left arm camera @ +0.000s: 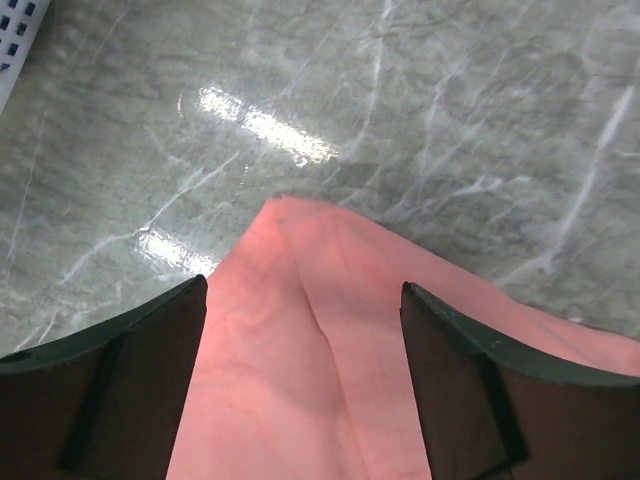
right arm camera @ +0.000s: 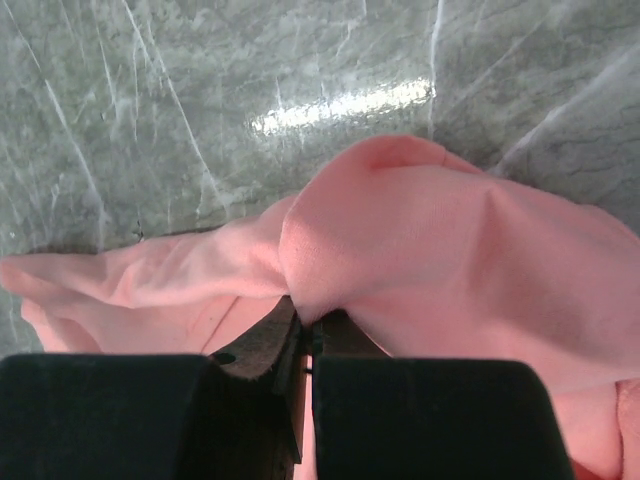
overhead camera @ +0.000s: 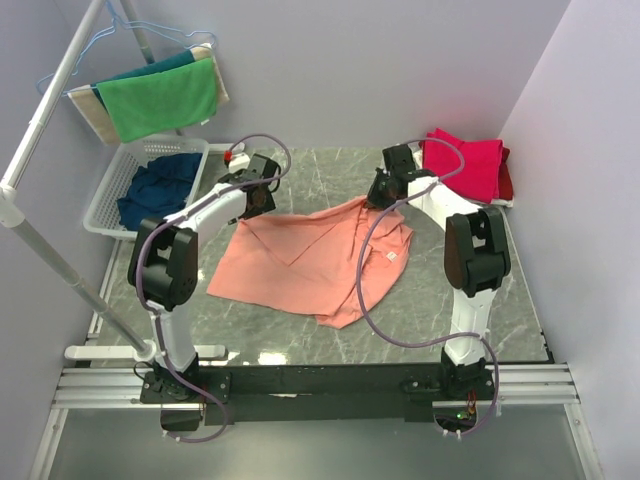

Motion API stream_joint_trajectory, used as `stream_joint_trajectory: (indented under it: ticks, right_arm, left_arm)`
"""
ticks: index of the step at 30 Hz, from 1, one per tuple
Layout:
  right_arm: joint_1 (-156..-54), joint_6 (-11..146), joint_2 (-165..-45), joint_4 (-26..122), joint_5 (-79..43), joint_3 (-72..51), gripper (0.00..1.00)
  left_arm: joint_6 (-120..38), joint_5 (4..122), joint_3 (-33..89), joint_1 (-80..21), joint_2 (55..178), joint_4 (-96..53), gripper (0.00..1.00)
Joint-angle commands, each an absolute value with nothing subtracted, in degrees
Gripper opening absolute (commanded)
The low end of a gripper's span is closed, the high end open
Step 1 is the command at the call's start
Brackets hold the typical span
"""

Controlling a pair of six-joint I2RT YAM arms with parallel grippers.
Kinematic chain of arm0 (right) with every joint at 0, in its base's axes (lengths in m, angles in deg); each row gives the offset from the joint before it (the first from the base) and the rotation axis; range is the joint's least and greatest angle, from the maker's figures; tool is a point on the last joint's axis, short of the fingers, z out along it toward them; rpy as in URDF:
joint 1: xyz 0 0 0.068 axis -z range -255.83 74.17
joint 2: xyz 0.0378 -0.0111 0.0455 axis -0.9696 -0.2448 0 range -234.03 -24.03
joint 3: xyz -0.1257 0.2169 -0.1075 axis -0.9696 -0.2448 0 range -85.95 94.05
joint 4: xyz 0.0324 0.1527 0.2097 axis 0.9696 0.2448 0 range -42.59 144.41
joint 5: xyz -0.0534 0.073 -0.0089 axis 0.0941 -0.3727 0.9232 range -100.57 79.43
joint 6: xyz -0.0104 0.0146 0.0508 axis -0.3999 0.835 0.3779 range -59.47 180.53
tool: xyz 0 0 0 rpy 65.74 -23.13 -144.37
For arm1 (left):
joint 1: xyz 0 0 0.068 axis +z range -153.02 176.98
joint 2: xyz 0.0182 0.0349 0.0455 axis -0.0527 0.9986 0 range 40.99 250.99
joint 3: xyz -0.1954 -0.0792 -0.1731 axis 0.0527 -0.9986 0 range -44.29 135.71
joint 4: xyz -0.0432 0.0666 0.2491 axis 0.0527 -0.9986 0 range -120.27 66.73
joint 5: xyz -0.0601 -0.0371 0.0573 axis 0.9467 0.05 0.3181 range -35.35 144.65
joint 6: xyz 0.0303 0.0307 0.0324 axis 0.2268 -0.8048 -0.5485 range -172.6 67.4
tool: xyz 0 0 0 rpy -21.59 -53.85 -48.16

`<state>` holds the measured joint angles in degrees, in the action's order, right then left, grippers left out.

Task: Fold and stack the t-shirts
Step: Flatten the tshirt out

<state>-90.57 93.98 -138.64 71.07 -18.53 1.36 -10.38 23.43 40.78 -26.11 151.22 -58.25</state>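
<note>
left gripper (left arm camera: pixel 303 288) hangs spread wide over the far left corner of the salmon tee (overhead camera: pixel 310 265), which lies crumpled mid table (overhead camera: pixel 330 165); right gripper (right arm camera: pixel 305 335) pinches its far right edge. best to draw that edge taut and lay it square before folding, minding the red stack (overhead camera: pixel 468 165) just behind. basket (overhead camera: pixel 110 200) with navy tee (overhead camera: pixel 160 188) sits well left.

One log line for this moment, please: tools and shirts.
left tool: open above salmon t-shirt corner | right tool: shut on salmon t-shirt | crimson t-shirts: piled far right
</note>
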Motion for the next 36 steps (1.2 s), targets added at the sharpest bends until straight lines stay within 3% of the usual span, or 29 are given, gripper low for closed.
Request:
stream_joint_trajectory:
  ticks: [1,9,17,36]
  right_arm:
    - [-89.81,93.93,-138.99,71.32,-18.21,4.66,0.0]
    - [-89.72,95.07,-141.37,72.55,-18.56,5.89,0.0]
    - [-89.72,96.04,-142.6,72.72,-20.24,5.81,0.0]
    - [-89.37,95.16,-142.25,73.34,-19.88,4.58,0.0]
  left_arm:
    - [-12.25,28.33,42.55,-26.31,145.23,-56.4,0.82]
    - [-12.69,52.96,37.62,-27.89,140.3,-58.34,0.59]
    - [-12.43,57.63,33.84,-32.11,143.29,-57.9,0.48]
    - [-6.55,54.83,33.31,-33.78,148.39,-62.03,0.45]
